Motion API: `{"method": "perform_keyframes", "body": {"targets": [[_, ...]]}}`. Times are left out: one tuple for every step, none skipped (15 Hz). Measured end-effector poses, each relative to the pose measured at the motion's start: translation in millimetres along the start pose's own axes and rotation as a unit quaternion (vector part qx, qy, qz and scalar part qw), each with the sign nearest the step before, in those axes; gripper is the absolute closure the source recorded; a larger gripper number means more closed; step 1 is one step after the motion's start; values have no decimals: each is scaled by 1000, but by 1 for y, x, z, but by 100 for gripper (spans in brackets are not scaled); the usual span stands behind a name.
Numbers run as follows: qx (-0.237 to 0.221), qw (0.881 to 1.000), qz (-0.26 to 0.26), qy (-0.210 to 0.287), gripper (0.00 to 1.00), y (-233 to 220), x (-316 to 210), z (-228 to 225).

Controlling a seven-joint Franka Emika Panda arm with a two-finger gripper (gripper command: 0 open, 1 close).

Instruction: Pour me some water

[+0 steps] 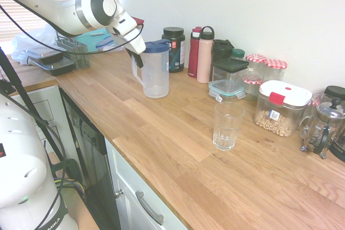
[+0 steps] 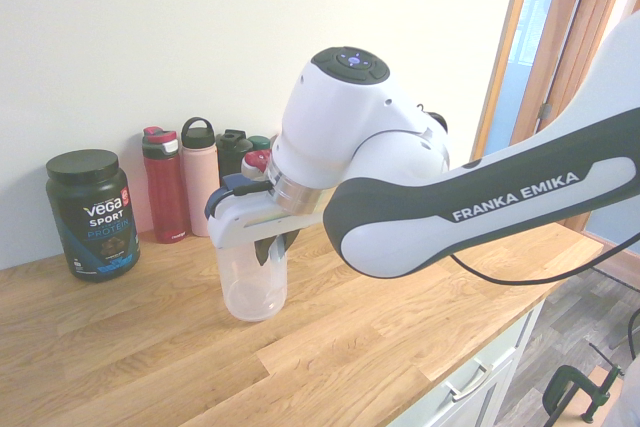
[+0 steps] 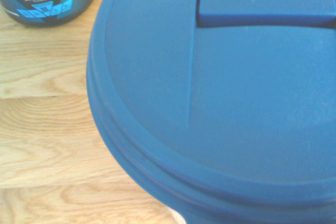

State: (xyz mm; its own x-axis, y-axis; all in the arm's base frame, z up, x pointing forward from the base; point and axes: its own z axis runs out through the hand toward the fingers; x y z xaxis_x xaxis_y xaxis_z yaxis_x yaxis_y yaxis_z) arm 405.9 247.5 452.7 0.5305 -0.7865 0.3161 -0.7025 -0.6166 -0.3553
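Empty glass [image 1: 227, 126], upright blue-lidded pitcher [image 1: 153, 69]

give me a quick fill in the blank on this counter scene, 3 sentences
1. The pitcher has a lid coloured ____.
2. The gripper is at the pitcher's ____.
3. The glass stands upright on the ____ counter.

Missing words: blue; handle; wooden

My gripper [image 2: 268, 247] sits at the clear pitcher [image 2: 254, 287] on the wooden counter [image 2: 120, 347], several bottles [image 2: 165, 185] behind.
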Motion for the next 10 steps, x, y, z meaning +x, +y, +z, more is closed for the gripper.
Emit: {"method": "perform_keyframes", "body": {"targets": [[-2,1000,4,-1,100,0,-1,5],[0,1000,6,-2,0,-1,-2,8],[2,1000,7,-3,0,-2,-3,8],[2,1000,7,-5,0,-2,-5,8],[3,1000,8,-6,0,-2,-6,8],[3,1000,8,-6,0,-2,-6,7],[3,1000,9,-7,0,-2,-5,7],[3,1000,9,-7,0,-1,-4,7],[3,1000,9,-7,0,-1,-4,6],[2,1000,8,-6,0,-1,-2,6]]}}
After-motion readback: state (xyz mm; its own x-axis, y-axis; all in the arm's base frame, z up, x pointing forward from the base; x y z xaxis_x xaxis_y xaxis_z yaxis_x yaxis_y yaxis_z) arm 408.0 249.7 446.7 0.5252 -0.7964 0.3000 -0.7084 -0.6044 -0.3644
